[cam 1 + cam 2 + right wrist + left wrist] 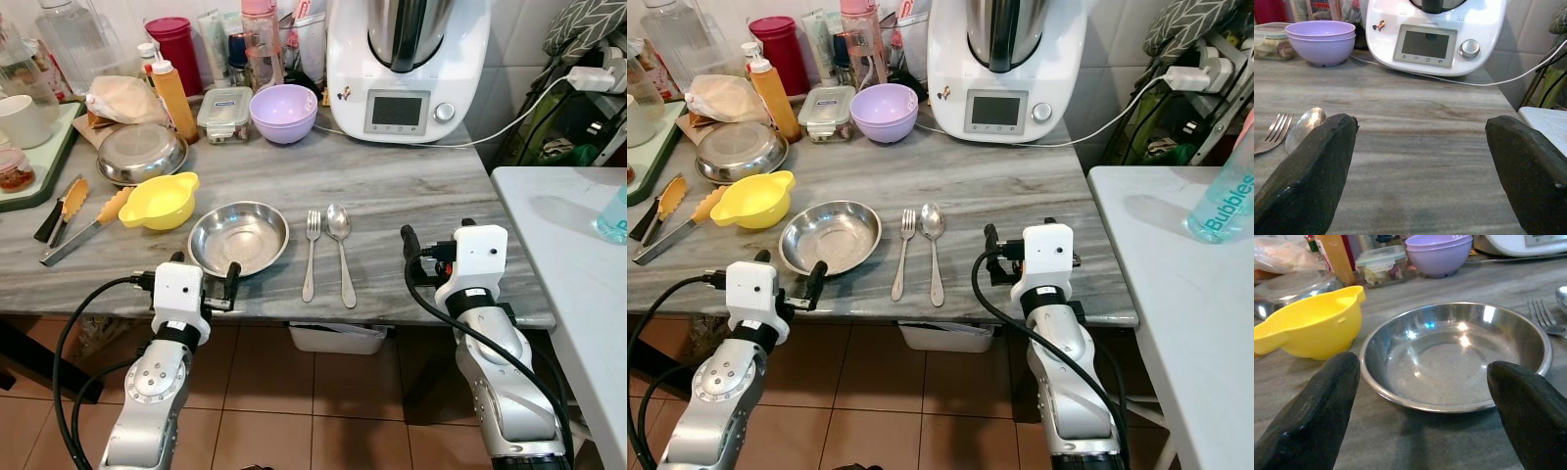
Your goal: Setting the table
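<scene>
The shallow bowl [1454, 357] was polished steel, mirror-bright with glinting highlights. The fork [312, 253] and spoon [340, 250] were shiny metal too. The yellow strainer [1312, 323] looked like smooth, glossy plastic. The desk [1420, 142] was grey veined stone, smooth and faintly sheened.

One legible marking noted: the word "Bubbles" printed in dark letters running up the side of a blue-tinted clear bottle [1223, 201] standing on the white side table [1176, 294]. The screen [1424, 44] of the white kitchen machine [1435, 34] is dark and shows no readable characters. Labels on the tubes and bottles at the back of the counter are too small and blurred to read.
</scene>
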Controlling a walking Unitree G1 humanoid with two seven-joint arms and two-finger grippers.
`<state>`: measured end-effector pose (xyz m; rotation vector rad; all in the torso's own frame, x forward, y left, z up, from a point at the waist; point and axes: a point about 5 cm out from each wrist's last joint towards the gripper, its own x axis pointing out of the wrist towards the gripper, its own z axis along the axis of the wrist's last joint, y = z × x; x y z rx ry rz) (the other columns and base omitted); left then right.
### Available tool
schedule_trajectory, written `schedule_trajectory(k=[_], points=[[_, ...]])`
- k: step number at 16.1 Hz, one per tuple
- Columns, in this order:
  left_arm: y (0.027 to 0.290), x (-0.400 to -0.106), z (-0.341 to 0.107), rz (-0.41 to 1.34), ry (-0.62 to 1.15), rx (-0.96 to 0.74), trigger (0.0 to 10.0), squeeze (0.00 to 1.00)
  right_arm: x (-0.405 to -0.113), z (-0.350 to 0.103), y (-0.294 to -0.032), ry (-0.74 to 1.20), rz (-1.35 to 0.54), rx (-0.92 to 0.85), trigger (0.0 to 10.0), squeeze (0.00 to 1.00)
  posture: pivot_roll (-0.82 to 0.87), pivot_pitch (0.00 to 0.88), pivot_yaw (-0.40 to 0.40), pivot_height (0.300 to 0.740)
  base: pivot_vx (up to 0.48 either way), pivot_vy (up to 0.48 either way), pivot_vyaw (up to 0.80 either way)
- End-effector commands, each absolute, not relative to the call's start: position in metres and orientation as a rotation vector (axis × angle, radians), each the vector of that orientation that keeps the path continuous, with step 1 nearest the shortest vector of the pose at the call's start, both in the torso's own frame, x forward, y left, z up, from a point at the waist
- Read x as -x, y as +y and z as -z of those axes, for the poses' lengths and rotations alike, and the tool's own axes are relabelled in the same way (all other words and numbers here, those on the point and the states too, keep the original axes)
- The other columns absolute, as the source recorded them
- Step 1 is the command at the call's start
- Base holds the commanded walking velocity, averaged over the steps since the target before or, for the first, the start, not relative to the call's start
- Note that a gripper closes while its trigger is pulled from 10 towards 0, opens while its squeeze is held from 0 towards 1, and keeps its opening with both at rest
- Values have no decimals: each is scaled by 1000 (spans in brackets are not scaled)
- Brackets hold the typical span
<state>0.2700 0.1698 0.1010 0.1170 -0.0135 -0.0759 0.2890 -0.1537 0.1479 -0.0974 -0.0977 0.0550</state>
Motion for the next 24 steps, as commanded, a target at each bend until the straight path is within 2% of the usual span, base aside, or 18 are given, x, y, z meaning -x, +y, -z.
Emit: schedule_trajectory(k=[1, 24], points=[[173, -273, -100, 71, 7, -123, 10000, 0, -290, -148, -153, -92, -60, 94, 10000, 0, -40, 67, 62, 740, -270, 0, 0], [171, -275, -100, 101, 15, -140, 10000, 0, -294, -149, -151, -96, -69, 87, 10000, 0, -33, 70, 64, 740, -322, 0, 0]])
